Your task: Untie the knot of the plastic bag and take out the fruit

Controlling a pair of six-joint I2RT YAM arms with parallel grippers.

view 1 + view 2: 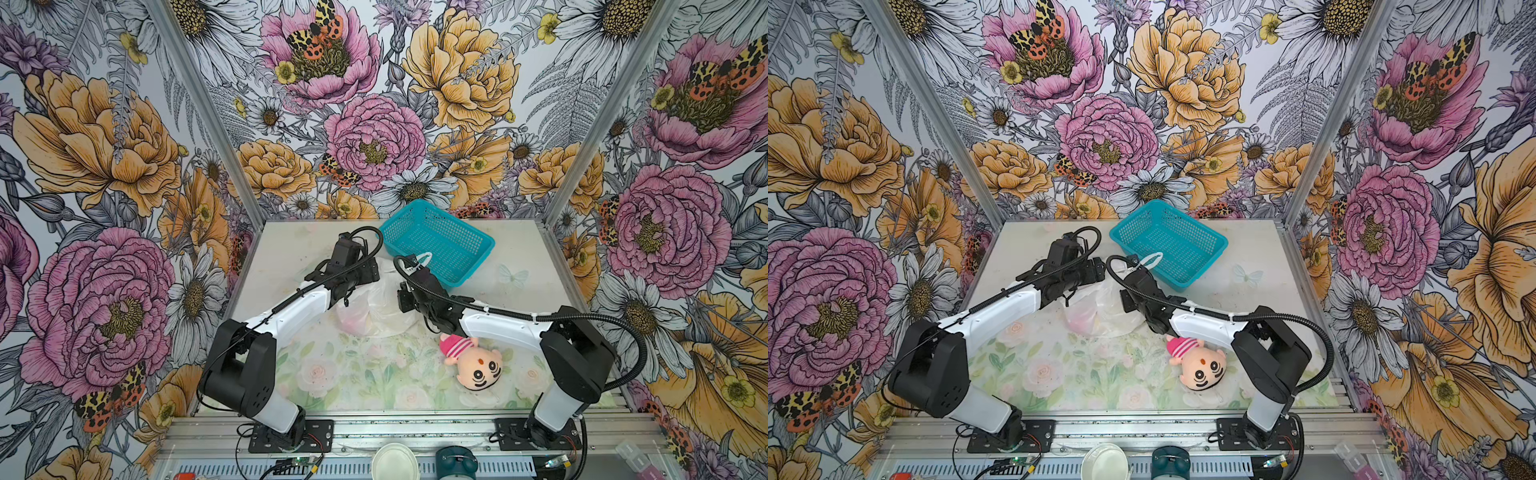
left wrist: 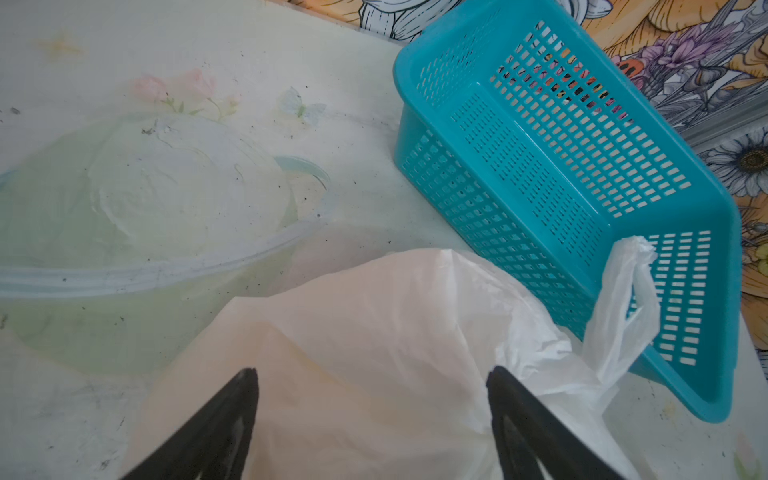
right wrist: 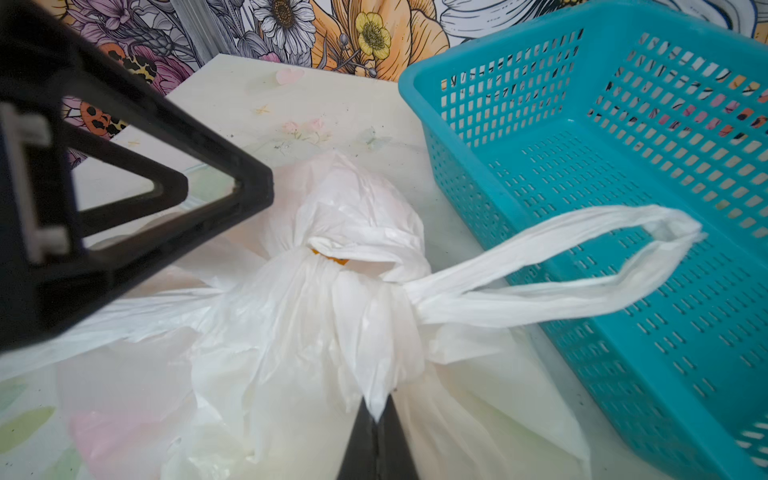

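**Top views.** In both top views the plastic bag [image 1: 386,309] lies at frame centre on the desk [image 1: 286,249], just beside the teal basket [image 1: 440,241] at upper centre. The left arm [image 1: 299,299] enters from the left and the right arm [image 1: 498,328] from the right. Both wrists meet over the bag and hide their own tips.

**Left wrist.** Your left claw [image 2: 372,376] is released, its jaws spread wide to either side of the bag's smooth flank. No knot shows here. Only one handle loop [image 2: 604,324] stands against the basket wall, off past one finger.

**Right wrist.**
- Your right claw [image 3: 376,419] is clenched on a pleat of bag film.
- The knot [image 3: 374,266] sits straight ahead of those tips, up the same pleat.
- The loop's long axis runs from the knot sideways, out over the basket.
- A sliver of orange fruit [image 3: 332,259] peeks from under the knot.
- A left finger [image 3: 249,187] hangs near the knot but apart from it, on the side away from the loop.

**Judgement.** The right claw anchors, so the free left claw works the knot. To reach the loop it must cross over the knot.
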